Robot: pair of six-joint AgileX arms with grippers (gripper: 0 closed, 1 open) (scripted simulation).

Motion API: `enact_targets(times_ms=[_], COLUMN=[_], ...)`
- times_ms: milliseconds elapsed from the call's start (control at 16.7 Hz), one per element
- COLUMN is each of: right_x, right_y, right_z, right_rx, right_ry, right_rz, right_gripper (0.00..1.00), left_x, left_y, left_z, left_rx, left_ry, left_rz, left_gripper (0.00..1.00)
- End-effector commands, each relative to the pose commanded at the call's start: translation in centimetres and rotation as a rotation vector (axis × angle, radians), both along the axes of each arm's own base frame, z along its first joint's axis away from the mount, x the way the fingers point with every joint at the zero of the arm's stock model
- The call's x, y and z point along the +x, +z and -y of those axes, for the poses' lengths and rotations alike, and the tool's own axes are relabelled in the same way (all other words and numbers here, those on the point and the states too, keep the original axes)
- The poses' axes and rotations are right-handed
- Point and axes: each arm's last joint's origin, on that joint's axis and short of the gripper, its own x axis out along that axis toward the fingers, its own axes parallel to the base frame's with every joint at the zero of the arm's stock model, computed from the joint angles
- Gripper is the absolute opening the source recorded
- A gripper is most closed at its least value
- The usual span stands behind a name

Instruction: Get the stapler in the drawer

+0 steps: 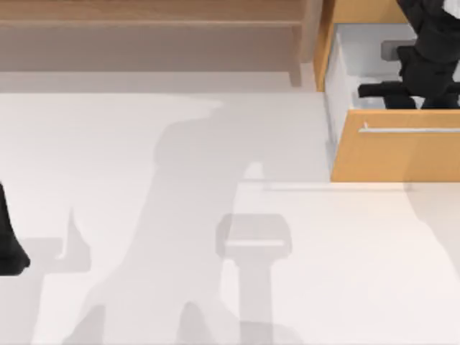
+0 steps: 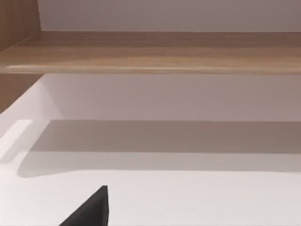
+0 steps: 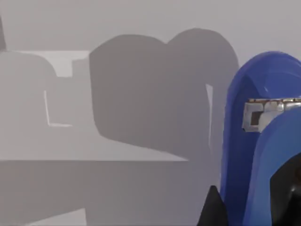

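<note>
1. The right tool (image 1: 406, 93) hangs over the white inside of the open drawer (image 1: 402, 154), at the bench's (image 1: 215, 251) far right; whether its fingers grip or are spread cannot be told.
2. The blue stapler (image 3: 263, 141) shows close up in the right wrist view, beside the tool, against the drawer's white interior; its rounded nose and metal strip are visible; its long axis cannot be judged; no writing is readable.
3. The left arm (image 1: 8, 244) sits parked at the bench's left edge; the wooden shelf unit (image 1: 151, 36) stands behind.
</note>
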Motion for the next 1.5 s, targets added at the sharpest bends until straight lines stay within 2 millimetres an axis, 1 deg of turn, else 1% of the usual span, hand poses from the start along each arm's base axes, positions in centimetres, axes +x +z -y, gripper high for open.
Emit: enact_targets(times_ms=[780, 840, 1380, 1500], right_x=[0.0, 0.0, -0.01, -0.12], right_y=[0.0, 0.0, -0.01, 0.65], right_z=[0.0, 0.0, -0.11, -0.04], right_rx=[0.0, 0.0, 0.0, 0.0], right_ry=[0.0, 0.0, 0.002, 0.014], right_rz=[0.0, 0.0, 0.0, 0.021], right_gripper=[0.98, 1.0, 1.0, 1.0], left_x=[0.0, 0.0, 0.0, 0.0], left_y=[0.0, 0.0, 0.0, 0.0], left_z=[0.0, 0.0, 0.0, 0.0], left_rx=[0.0, 0.0, 0.0, 0.0], left_ry=[0.0, 0.0, 0.0, 0.0], left_rz=[0.0, 0.0, 0.0, 0.0], left_gripper=[1.0, 1.0, 1.0, 1.0])
